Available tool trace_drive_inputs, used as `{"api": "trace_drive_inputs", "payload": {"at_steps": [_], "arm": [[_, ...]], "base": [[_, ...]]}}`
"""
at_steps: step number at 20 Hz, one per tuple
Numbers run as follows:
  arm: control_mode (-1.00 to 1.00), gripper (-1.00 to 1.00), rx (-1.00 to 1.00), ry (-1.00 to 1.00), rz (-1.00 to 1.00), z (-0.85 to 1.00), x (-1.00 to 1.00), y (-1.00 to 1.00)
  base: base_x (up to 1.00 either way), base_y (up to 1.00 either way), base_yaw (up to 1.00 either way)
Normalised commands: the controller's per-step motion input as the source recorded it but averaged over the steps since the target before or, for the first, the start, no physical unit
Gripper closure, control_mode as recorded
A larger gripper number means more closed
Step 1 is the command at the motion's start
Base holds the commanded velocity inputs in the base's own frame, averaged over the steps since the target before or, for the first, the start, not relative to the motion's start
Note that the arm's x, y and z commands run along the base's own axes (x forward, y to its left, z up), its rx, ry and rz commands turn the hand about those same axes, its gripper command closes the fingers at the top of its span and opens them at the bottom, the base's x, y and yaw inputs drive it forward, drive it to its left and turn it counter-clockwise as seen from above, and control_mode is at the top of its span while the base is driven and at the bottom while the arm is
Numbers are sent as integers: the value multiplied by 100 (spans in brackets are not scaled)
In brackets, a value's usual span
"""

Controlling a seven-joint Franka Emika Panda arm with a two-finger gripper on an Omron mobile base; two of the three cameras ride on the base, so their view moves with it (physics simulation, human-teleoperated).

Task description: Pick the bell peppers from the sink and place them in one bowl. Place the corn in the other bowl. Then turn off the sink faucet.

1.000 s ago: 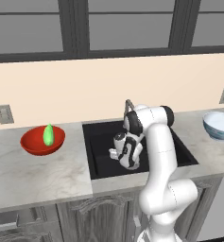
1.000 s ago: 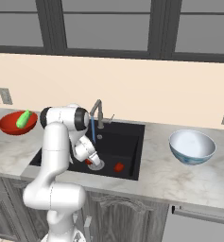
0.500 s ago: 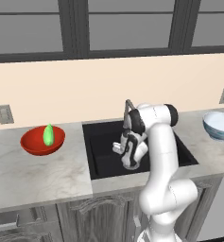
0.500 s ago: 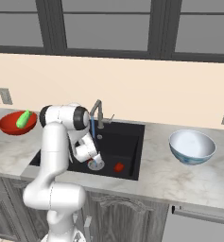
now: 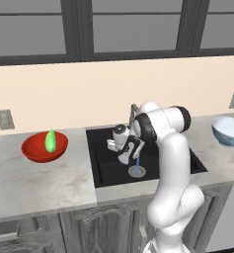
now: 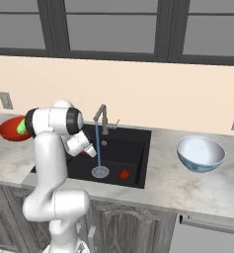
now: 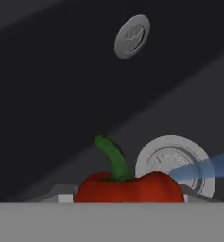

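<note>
From the left base, the gripper (image 5: 119,148) is seen low in the sink (image 5: 101,168), beside the faucet (image 5: 133,114) and its falling water; the corn (image 5: 50,141) lies in the red bowl (image 5: 37,153). From the right base, a second pepper (image 6: 124,174) lies near the drain (image 6: 100,172), the white-and-blue bowl (image 6: 201,154) well apart. In the hand view, a red pepper (image 7: 130,187) is clamped between the narrowed fingers.

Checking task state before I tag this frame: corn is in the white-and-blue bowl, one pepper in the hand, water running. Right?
Wrong bowl. The left base view shows the corn standing in the red bowl; the white-and-blue bowl looks empty in the right base view. The rest holds: the hand grips a bell pepper, and water runs from the faucet.
</note>
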Motion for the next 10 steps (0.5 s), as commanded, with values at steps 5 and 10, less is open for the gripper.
{"api": "trace_drive_inputs", "payload": {"at_steps": [5, 10], "arm": [[-100, 100, 0, 20, 0, 100, -55, 0], [-100, 100, 0, 14, 0, 100, -32, 0]], "base": [[0, 0, 0], [0, 0, 0]]}}
